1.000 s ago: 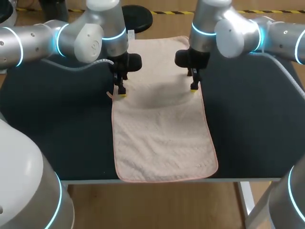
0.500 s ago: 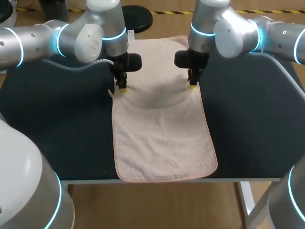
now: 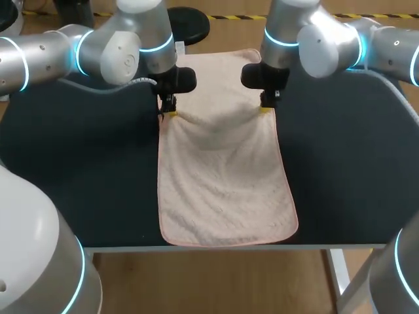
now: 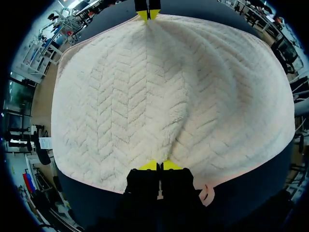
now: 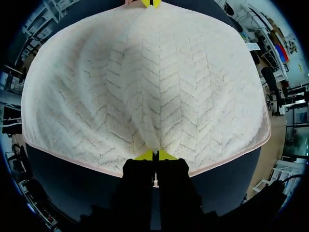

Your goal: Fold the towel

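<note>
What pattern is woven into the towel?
A herringbone zigzag on the cream towel, clearest in the left wrist view.

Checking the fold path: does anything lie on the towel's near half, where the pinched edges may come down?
Nothing visible does. The left gripper and right gripper are each shut on a side edge of the towel, and its near half lies bare on the table.

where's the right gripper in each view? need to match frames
Head view: right gripper pinching the towel's right edge, towards the far end.
Left wrist view: across the towel, at its far edge, opposite the left gripper.
Right wrist view: own gripper, shut on the towel's near edge.
Shared landmark: the towel, spread out between both grippers.
</note>
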